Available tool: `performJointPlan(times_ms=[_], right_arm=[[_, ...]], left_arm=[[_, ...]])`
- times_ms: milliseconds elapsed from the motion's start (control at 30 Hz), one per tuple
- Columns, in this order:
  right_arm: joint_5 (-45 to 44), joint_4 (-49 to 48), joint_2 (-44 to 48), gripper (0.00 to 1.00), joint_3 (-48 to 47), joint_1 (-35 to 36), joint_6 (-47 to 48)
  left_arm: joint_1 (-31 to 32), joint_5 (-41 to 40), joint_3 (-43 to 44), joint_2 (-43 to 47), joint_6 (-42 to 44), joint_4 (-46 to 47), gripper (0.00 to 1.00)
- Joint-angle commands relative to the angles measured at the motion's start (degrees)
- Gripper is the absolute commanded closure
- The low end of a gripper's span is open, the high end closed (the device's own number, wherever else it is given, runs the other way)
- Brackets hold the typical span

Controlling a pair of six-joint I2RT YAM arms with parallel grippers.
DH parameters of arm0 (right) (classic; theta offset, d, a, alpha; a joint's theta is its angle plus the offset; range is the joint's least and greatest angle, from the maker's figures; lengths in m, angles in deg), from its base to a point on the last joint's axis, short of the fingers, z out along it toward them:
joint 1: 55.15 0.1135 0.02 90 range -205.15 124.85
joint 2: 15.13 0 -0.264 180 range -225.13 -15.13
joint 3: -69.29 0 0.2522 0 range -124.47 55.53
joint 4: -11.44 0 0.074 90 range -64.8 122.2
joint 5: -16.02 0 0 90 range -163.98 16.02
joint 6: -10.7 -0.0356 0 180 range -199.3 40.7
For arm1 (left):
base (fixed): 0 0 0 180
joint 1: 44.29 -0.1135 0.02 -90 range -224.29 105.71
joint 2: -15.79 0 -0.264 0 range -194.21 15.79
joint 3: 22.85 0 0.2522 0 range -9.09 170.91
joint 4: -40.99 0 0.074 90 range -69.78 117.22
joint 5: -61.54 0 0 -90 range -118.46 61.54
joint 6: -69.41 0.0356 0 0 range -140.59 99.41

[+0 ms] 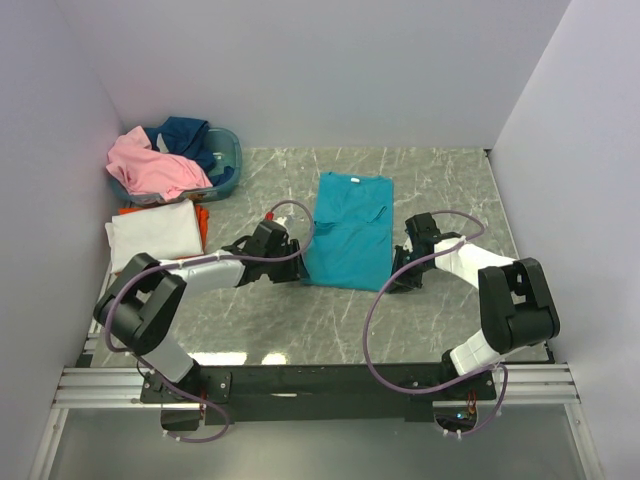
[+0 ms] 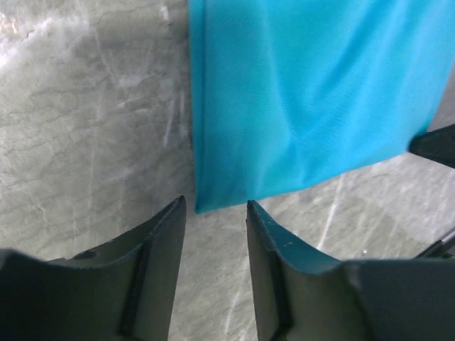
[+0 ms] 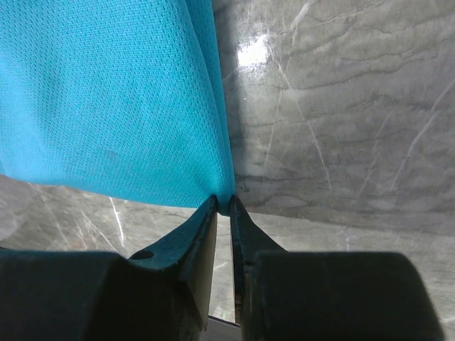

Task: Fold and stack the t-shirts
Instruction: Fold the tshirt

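The teal t-shirt [image 1: 350, 232] lies folded lengthwise on the marble table, collar toward the back. My left gripper [image 1: 296, 268] is open at its near left corner; in the left wrist view the corner [image 2: 206, 202] lies just beyond the gap between my fingertips [image 2: 213, 206]. My right gripper [image 1: 397, 272] is shut on the near right corner of the teal shirt, and in the right wrist view the cloth [image 3: 114, 106] is pinched at my fingertips [image 3: 223, 204]. A white shirt [image 1: 153, 232] lies folded on an orange one [image 1: 202, 214] at left. The pink [image 1: 152, 165] and navy [image 1: 188, 136] shirts lie bunched on the basket.
The blue-grey oval basket [image 1: 232, 160] stands at the back left corner. White walls close the table on left, back and right. Purple cables loop from both arms over the near part of the table [image 1: 300, 320].
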Motion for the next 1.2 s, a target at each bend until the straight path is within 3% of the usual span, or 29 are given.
performJointPlan(times_ms=[0,333,533,733,800,1167], right_arm=[[-0.39,-0.89,-0.92,0.81,0.11,0.21,0.37],[-0.39,-0.72,-1.18,0.82,-0.07,0.12,0.37],[-0.47,-0.63,-0.92,0.83,-0.51,0.12,0.37],[-0.47,-0.37,-1.00,0.90,-0.77,0.12,0.46],[-0.47,-0.19,-0.83,0.97,-0.95,0.21,0.46],[-4.16,2.45,0.84,1.00,-1.48,0.04,0.46]], left_arm=[[-0.13,-0.62,1.92,-1.91,-0.03,-0.96,0.55],[-0.13,0.34,2.36,-5.25,-0.21,-0.62,0.58],[-0.13,2.98,2.71,-7.54,-0.47,0.26,0.66],[-0.13,4.91,3.24,-9.65,-0.12,-0.26,0.84],[-0.13,5.53,3.33,-10.35,0.32,-0.53,0.99],[-0.22,0.35,3.15,-7.64,3.57,-5.80,1.00]])
